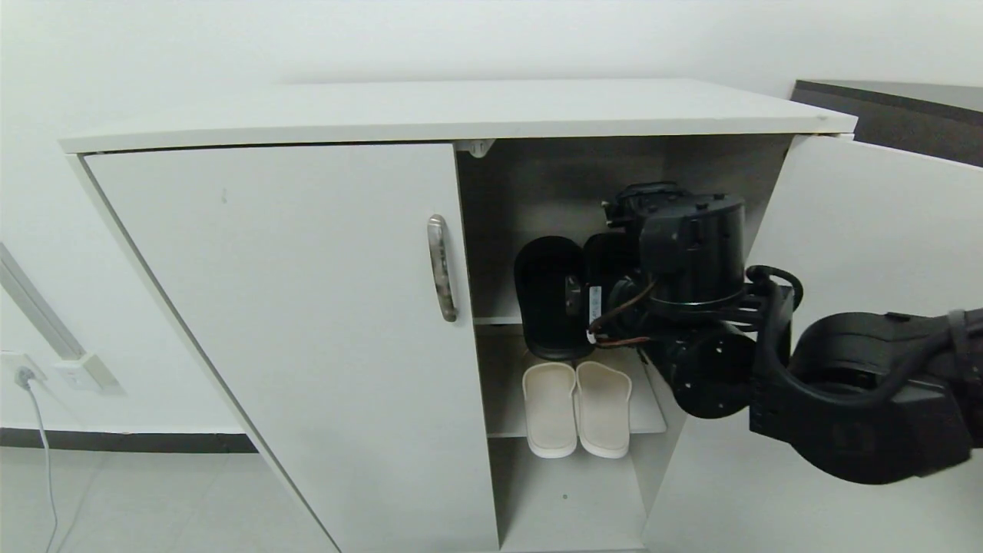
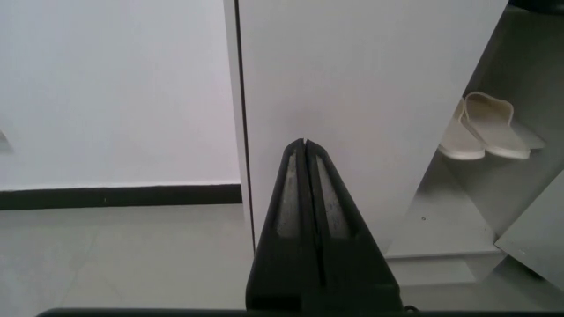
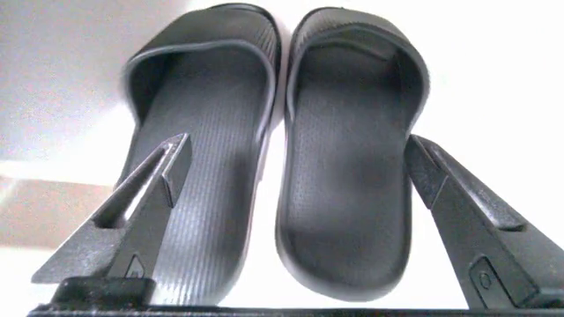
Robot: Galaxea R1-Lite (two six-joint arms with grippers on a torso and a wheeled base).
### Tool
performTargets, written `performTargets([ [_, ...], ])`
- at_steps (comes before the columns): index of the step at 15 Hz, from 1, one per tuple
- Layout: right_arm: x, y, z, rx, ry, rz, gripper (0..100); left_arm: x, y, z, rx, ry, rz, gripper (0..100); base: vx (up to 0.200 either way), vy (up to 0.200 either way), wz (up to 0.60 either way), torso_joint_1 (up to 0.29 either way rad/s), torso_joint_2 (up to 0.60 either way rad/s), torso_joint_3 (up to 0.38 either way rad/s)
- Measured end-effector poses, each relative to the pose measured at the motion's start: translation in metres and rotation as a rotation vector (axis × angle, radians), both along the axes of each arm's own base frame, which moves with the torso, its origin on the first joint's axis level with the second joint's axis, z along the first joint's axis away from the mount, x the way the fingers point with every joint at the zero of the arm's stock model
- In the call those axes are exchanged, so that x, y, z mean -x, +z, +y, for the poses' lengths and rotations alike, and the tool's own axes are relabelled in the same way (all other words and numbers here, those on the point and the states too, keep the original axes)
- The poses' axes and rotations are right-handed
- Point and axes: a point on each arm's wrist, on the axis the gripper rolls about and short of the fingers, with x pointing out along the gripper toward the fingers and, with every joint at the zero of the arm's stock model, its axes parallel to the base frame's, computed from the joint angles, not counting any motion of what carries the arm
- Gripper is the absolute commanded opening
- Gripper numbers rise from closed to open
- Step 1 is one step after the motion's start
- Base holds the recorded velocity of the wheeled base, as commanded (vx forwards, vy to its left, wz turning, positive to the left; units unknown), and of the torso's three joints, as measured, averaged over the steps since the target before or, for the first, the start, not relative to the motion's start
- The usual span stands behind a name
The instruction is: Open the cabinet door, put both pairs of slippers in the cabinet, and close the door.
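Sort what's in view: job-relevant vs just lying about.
Job:
- cabinet, right door open
- black slippers, between the open fingers of the right end effector at the upper shelf
- white slippers, on the shelf below
- left end effector, shut, outside the closed left door

Lying about:
- wall socket with plugged cable
- wall trunking

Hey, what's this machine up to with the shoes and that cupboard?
The robot is stowing slippers in the cabinet. Its right door is swung open, and the white slippers already lie on a lower shelf. The right gripper has the black slippers between its open fingers at the shelf above. The left gripper is shut and empty, in front of the closed left door.
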Motion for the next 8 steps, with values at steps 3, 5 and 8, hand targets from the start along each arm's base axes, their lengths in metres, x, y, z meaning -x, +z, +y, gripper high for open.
performTargets([
  [3, 0.023, 0.000, -0.009, -0.036, 0.072, -0.021, 100, 0.000, 0.000, 0.000, 0.000, 0.000, 0.000, 0, 0.000, 0.000, 0.00, 0.000, 0.00, 0.000],
  [5, 0.032, -0.002, -0.013, -0.057, 0.129, -0.029, 100, 0.000, 0.000, 0.000, 0.000, -0.001, 0.000, 0, 0.000, 0.000, 0.00, 0.000, 0.00, 0.000],
  [8, 0.043, -0.016, -0.020, -0.091, 0.220, -0.043, 0, 0.000, 0.000, 0.000, -0.001, -0.002, 0.000, 0, 0.000, 0.000, 0.00, 0.000, 0.00, 0.000],
])
